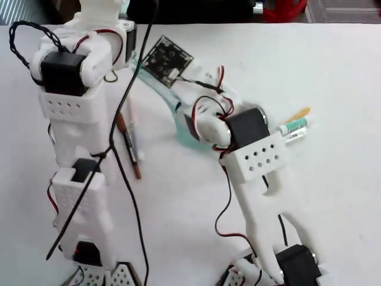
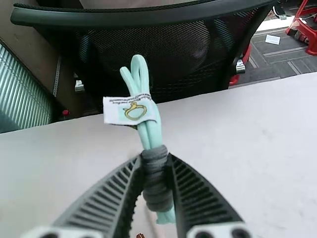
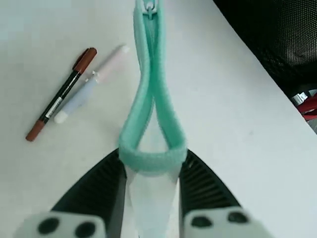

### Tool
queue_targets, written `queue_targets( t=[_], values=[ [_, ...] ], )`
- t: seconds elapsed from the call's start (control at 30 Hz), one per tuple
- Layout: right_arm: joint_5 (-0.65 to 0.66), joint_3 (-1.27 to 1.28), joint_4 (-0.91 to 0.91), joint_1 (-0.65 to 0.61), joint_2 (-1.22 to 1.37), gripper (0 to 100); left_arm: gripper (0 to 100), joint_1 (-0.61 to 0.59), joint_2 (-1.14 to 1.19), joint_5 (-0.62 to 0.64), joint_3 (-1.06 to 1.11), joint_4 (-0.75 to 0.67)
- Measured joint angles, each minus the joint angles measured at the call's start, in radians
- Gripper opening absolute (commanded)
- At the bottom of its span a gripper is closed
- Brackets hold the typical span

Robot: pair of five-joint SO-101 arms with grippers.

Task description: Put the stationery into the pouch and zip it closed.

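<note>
Pouch [image 3: 148, 74] is held above the desk [image 1: 333, 196], stretched between the two arms, and none of the stationery appears to be inside it yet. The left gripper [image 2: 155, 157] is closed tight on the grey-wrapped base of the mint loop [image 2: 138, 74] at one end of the pouch. The right gripper [image 3: 152, 154] is clamped on the opposite end, where the mint zip band parts into an open mouth. The zip slider [image 3: 148, 7] sits at the far end of that mouth. A brown marker [image 3: 62, 101] and a pale pen [image 3: 91, 82] lie side by side just beside the pouch. A few more pieces [image 1: 294, 126] rest well apart from the pouch on its other side.

With both grippers occupied, the step in hand looks like holding the mouth open, so one gripper must let go to fetch the stationery. The left makes the better anchor: it should pull gently on the loop, enough to hold the pouch straight without dragging it. The right should release slowly so the mouth does not fall flat. It can then take the marker near its middle and feed it in lengthwise along the pouch. The slider should not be nudged until everything is in.
</note>
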Motion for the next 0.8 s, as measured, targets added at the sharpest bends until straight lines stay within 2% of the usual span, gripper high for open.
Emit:
queue_targets(
  t=[0.13,0.4,0.6,0.8],
  values=[
    [-0.057,0.037,-0.043,-0.017,-0.002,1.9,2,0.0,0.0,-0.038,0.0,-0.003],
    [-0.13,0.258,-0.31,-0.117,-0.015,2.7,2,0.0,-0.048,-0.068,0.002,-0.003],
    [-0.133,0.341,-0.377,-0.124,-0.015,17.1,2,-0.031,-0.089,-0.069,0.002,-0.003],
    [-0.137,0.482,-0.442,-0.12,0.023,17.6,2,-0.032,-0.101,-0.069,0.0,-0.003]
  ],
)
